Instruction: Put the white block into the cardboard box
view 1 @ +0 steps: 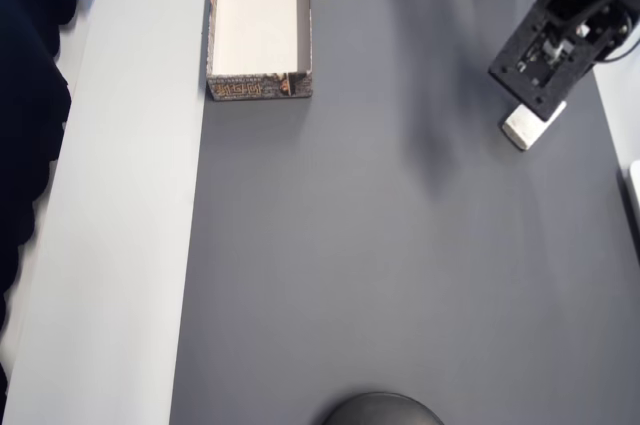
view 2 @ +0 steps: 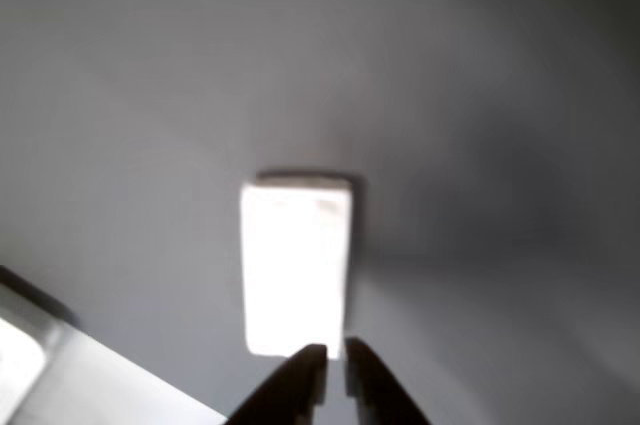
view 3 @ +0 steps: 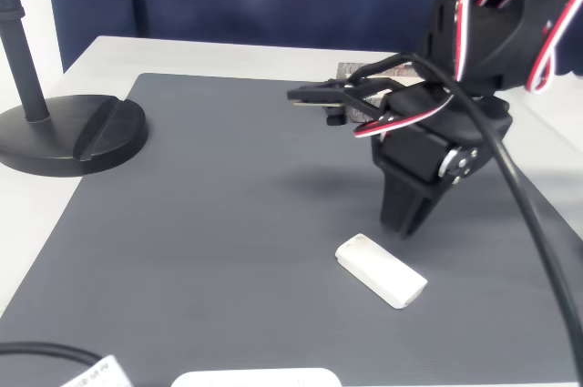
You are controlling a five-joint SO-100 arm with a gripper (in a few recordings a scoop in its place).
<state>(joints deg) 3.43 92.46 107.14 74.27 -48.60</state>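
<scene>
The white block (view 1: 531,126) lies flat on the dark grey mat at the right side of the overhead view, far from the cardboard box (view 1: 260,23), which stands with its cream inside showing at the top left. My gripper (view 2: 335,367) hovers just over the block's (view 2: 297,270) near end, its two dark fingertips almost touching, with nothing between them. In the fixed view the gripper (view 3: 404,223) points down right behind the block (view 3: 381,270). A patterned corner of the box (view 3: 350,69) peeks out behind the arm.
A black round stand base (view 3: 73,132) sits at the mat's left edge in the fixed view, also seen as the stand base (view 1: 381,411) at the overhead's bottom edge. A pale table strip (view 1: 120,245) runs left of the mat. A white object (view 3: 255,378) lies at the front edge.
</scene>
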